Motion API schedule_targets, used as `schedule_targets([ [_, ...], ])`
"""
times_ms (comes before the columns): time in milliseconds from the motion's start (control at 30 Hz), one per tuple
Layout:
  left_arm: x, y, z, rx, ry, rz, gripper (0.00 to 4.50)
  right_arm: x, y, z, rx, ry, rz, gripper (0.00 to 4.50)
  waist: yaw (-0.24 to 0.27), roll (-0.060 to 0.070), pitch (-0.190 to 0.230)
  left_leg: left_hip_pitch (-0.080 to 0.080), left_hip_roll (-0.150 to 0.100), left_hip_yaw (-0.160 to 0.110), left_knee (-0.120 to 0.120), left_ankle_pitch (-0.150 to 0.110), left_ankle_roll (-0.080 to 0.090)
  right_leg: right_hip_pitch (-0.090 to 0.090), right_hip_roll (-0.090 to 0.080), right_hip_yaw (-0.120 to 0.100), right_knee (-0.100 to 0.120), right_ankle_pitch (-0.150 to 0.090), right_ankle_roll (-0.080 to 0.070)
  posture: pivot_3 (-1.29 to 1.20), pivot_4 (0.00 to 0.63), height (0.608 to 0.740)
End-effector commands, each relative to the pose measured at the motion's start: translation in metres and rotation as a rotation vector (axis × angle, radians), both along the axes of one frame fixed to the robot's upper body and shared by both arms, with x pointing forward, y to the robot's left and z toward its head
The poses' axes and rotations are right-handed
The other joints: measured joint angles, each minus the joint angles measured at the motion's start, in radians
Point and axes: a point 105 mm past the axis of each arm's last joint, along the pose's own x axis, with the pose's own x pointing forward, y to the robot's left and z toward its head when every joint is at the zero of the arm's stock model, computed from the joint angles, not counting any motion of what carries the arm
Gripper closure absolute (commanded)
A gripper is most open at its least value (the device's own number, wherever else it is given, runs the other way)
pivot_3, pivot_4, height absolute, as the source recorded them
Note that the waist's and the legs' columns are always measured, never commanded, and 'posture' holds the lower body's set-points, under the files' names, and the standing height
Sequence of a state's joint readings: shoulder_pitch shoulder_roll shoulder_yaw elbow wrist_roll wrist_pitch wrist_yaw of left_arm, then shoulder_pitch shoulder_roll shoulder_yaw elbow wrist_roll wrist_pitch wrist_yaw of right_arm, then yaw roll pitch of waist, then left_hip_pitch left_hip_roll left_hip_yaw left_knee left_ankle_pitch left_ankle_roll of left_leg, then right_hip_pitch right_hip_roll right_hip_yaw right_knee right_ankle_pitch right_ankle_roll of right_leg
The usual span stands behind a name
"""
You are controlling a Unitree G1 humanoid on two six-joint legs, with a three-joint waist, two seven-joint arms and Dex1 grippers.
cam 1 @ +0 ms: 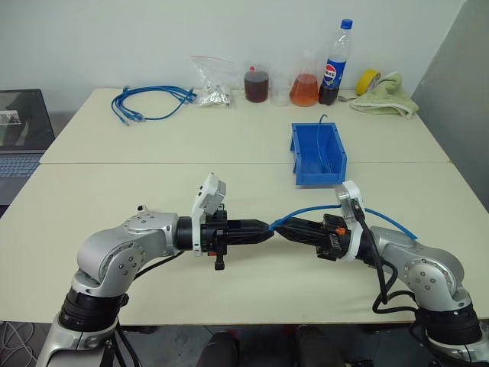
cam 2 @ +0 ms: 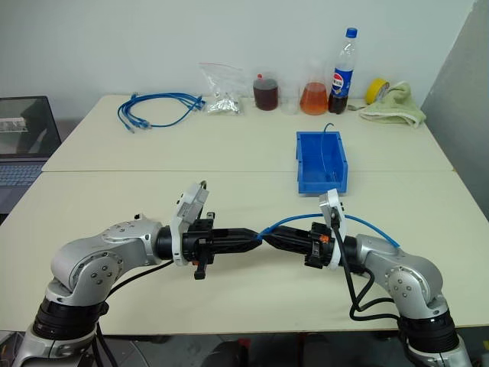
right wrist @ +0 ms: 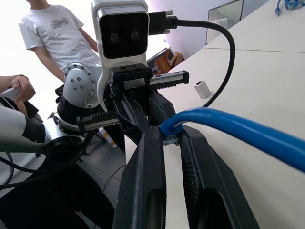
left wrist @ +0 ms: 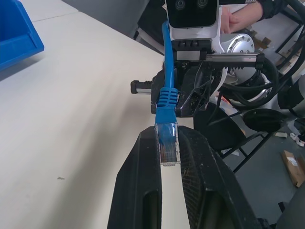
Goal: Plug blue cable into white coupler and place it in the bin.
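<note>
Head pair looks down over the table (cam 1: 229, 176); wrist cameras face each other closely.

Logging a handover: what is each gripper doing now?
Left gripper: shut on the blue cable, at its plug.
Right gripper: shut on the blue cable.

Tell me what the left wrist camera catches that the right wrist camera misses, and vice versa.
Left wrist view: the clear plug on the thin blue network cable, pinched in the left gripper, plus a corner of the blue plastic bin. Right wrist view: a small white plastic coupler block on the cream table, and a person in a white T-shirt. Both: that cable and table.
</note>
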State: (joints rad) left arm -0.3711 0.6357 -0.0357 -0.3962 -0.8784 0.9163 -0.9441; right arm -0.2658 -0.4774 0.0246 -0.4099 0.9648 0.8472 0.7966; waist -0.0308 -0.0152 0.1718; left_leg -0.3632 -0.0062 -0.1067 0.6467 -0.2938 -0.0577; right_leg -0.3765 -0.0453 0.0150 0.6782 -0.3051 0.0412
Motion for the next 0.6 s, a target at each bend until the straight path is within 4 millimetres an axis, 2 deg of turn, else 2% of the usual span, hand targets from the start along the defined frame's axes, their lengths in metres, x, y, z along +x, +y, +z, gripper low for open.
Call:
schedule_targets([
  [33,-0.015,-0.006,0.007,0.004,-0.075,-0.086,3.54,-0.002,0.002,0.009,0.014,-0.042,0.018,4.34,0.0,0.0,0.0,0.0,0.0,0.0,0.0,0.0,0.0,0.0,0.0,0.0,0.0,0.0,0.0,0.0,0.15,0.74],
  [367,-0.02,0.007,-0.003,0.065,-0.129,-0.11,1.57,0.001,-0.001,0.009,0.0,-0.052,0.008,4.36,0.0,0.0,0.0,-0.001,0.0,0.0,0.0,0.0,0.0,-0.001,0.0,0.0,0.0,0.0,0.0,0.0,0.15,0.74],
  [600,-0.02,0.018,-0.011,0.096,-0.119,-0.055,0.23,0.008,-0.004,0.007,-0.043,-0.12,-0.018,4.36,0.0,0.001,0.001,-0.001,0.0,0.0,-0.001,0.0,0.0,-0.002,0.0,0.001,0.0,0.0,0.0,0.0,0.15,0.74],
])
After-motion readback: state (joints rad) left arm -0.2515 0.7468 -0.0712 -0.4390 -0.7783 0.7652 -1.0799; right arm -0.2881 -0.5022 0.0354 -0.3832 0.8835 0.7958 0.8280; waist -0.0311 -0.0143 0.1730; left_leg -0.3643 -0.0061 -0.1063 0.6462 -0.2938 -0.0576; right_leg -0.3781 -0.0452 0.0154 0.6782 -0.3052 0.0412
